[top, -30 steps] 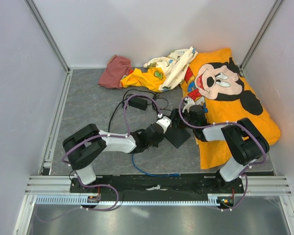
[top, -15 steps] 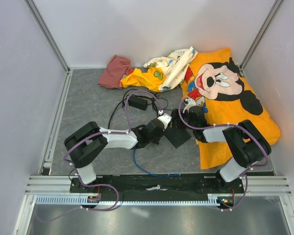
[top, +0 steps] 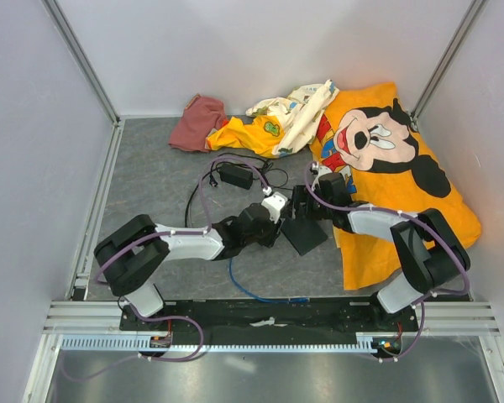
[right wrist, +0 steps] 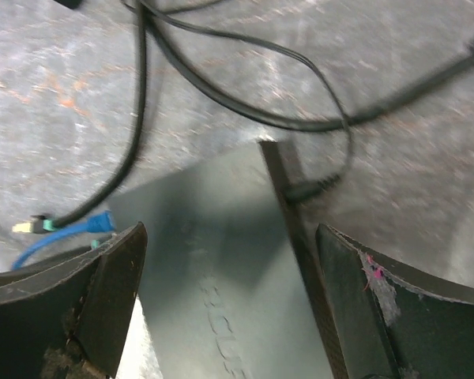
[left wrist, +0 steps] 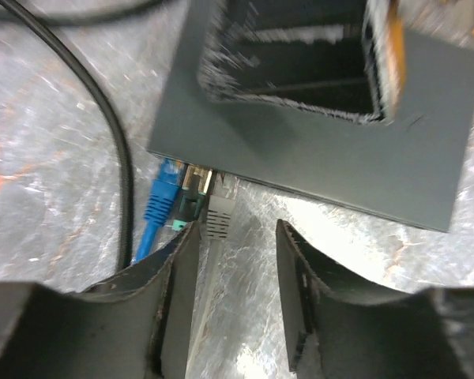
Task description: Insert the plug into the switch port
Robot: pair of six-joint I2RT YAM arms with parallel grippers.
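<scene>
Plug (left wrist: 161, 193) at the switch (left wrist: 316, 166) edge, both grippers open.
Shows the left gripper (left wrist: 237, 229) just short of the switch, fingers apart on nothing. Places the plug against the switch's near edge, beside two other connectors (left wrist: 193, 204); cannot tell whether seated. Shows the right gripper (right wrist: 231, 233) spread wide astride the switch.

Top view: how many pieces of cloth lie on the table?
3. A maroon cloth at the back left, a yellow-and-white printed bundle beside it, and a large orange Mickey Mouse cloth on the right. The bundle may hold more than one piece.
</scene>
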